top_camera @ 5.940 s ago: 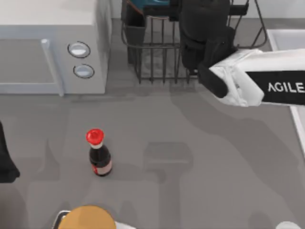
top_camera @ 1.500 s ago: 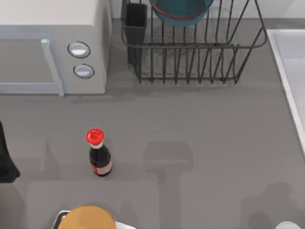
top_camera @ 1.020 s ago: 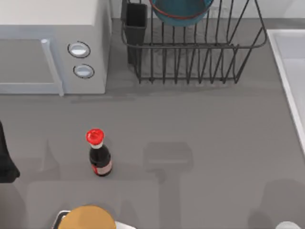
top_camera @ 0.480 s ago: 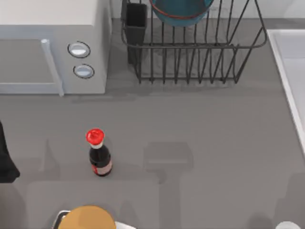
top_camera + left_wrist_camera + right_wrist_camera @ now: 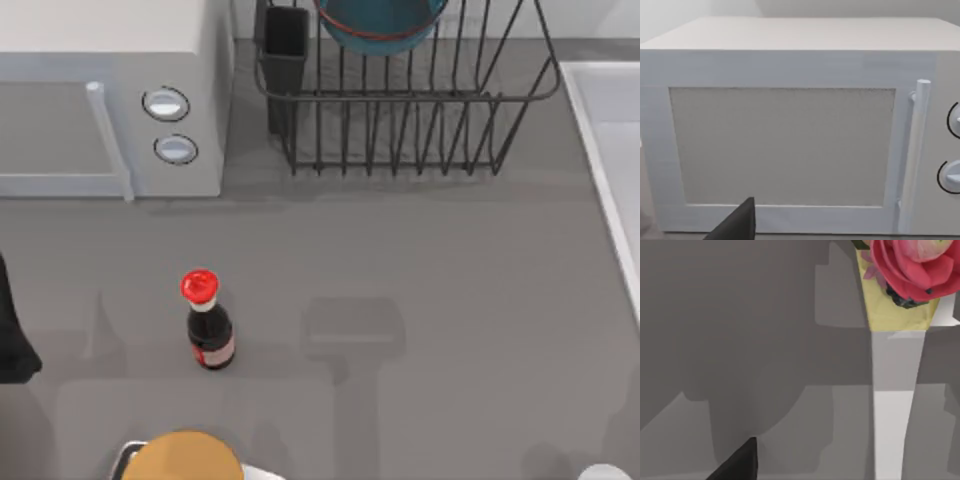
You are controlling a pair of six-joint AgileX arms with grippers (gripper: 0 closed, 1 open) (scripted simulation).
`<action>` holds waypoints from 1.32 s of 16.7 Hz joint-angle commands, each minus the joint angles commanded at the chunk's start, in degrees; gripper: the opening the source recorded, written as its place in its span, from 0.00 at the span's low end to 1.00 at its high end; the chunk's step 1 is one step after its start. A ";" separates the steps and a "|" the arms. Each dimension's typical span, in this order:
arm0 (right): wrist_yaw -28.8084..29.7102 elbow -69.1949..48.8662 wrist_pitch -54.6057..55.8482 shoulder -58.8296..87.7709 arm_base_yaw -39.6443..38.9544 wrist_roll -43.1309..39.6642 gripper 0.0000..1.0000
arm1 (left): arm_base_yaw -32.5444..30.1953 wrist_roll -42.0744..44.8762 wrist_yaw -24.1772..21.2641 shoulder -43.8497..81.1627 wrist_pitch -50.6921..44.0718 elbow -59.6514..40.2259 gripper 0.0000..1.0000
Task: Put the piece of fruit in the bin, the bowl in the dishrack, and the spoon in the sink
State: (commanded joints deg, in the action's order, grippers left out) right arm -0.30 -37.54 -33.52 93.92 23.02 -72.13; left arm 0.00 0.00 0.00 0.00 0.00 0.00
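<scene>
From above, the bowl (image 5: 378, 22) sits in the dishrack (image 5: 400, 100) at the far edge, the sink (image 5: 610, 120) at the tabletop's right; a sauce bottle (image 5: 208, 322) stands mid-left, open tabletop (image 5: 450, 300) around it. The left arm (image 5: 12, 340) is parked at the left edge.

The left wrist view faces the microwave (image 5: 790, 135); whether its gripper is parted, I cannot tell.

The right wrist view looks at a flower vase (image 5: 900, 300); again, cannot tell.

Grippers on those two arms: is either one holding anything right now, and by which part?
Neither is holding anything. Each wrist view shows a dark fingertip, left and right, with nothing visibly on it. The bowl sits in the dishrack.
</scene>
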 joint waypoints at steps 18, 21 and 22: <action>0.00 0.00 0.00 0.00 0.00 0.00 0.00 | 0.00 0.00 0.00 0.00 0.00 0.00 1.00; 0.00 0.00 0.00 0.00 0.00 0.00 0.00 | 0.00 0.00 0.00 0.00 0.00 0.00 1.00; 0.00 0.00 0.00 0.00 0.00 0.00 0.00 | 0.00 0.00 0.00 0.00 0.00 0.00 1.00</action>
State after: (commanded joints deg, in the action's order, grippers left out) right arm -0.30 -37.54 -33.52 93.92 23.02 -72.13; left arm 0.00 0.00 0.00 0.00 0.00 0.00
